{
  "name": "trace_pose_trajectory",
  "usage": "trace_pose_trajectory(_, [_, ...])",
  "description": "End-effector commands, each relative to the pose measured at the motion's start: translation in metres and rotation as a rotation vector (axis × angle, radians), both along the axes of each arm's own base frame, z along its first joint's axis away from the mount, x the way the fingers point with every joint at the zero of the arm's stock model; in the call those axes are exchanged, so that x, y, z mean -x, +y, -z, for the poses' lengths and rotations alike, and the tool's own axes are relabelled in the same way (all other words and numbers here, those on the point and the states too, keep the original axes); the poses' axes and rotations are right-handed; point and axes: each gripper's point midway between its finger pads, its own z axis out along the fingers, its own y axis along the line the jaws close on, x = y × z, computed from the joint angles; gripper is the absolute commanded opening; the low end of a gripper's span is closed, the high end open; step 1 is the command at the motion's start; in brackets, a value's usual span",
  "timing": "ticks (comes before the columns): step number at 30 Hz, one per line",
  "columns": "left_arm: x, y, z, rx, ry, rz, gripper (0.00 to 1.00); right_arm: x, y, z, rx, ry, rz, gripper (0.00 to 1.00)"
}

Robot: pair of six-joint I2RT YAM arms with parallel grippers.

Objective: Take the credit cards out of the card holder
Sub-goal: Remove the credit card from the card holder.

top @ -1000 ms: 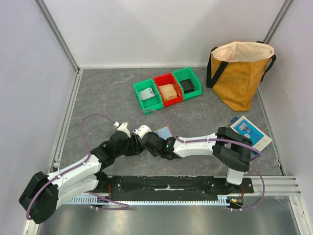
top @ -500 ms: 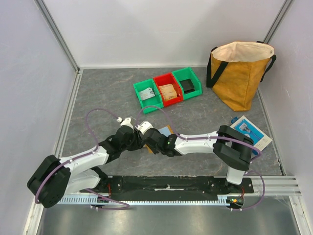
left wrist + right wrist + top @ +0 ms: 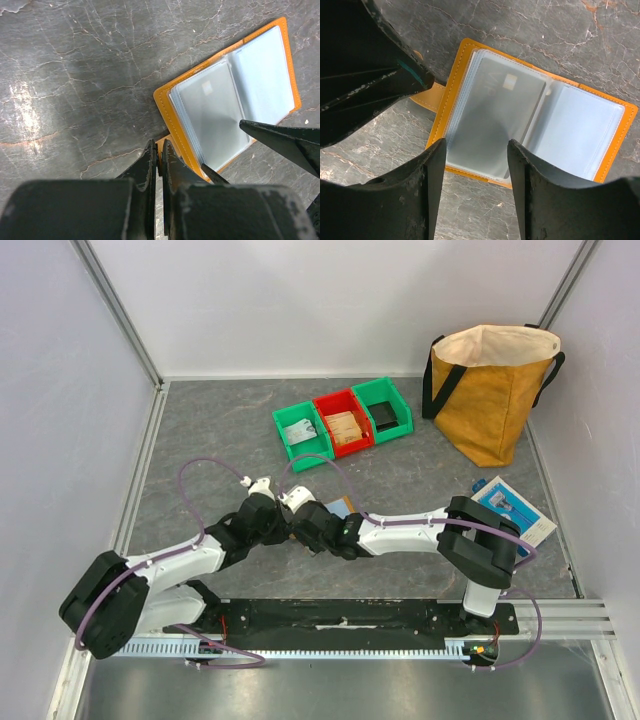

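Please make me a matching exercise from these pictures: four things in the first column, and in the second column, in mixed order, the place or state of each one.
Column one
1. card holder
2. left gripper
3. right gripper
4. red bin

Column two
A. open, above the holder
B. between two green bins
C. shut on the holder's tab
D. lying open on the table

Pairs: 1-D, 2-C, 3-A, 4-B
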Motion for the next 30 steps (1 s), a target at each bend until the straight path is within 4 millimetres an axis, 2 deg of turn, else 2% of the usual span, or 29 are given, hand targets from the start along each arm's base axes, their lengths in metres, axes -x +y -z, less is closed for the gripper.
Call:
trace_pose_trajectory(1, [-0.005,-0.003,-0.011,0.013,-0.041,0.012,0.02,-0.011,0.002,-0.009,-0.006,-0.043,0.027,0.60])
trace_pose_trajectory(10, [0.011,-0.002,-0.013,0.028,-0.005,0.053,0.02,-0.028,-0.031,-0.004,0.029,-0.051,0.112,0.57])
trace_pose_trajectory(16, [0.022,0.001,-0.017,0.043,0.002,0.071,0.02,-0.046,-0.062,-0.006,0.111,-0.103,0.187,0.56])
trace_pose_trajectory(20, [0.029,0.006,-0.014,0.025,0.017,0.084,0.02,-0.057,-0.080,-0.020,0.102,-0.123,0.232,0.55])
trace_pose_trajectory(22, [0.032,0.008,-0.012,0.016,0.027,0.089,0.02,-0.060,-0.082,-0.029,0.053,-0.101,0.232,0.55])
trace_pose_trajectory(27, [0.038,0.012,-0.005,0.004,0.053,0.088,0.02,-0.078,-0.104,-0.037,0.039,-0.092,0.309,0.56])
trace_pose_trajectory(30, [0.039,0.020,-0.001,-0.021,0.059,0.056,0.02,-0.078,-0.096,-0.047,0.002,-0.082,0.280,0.54])
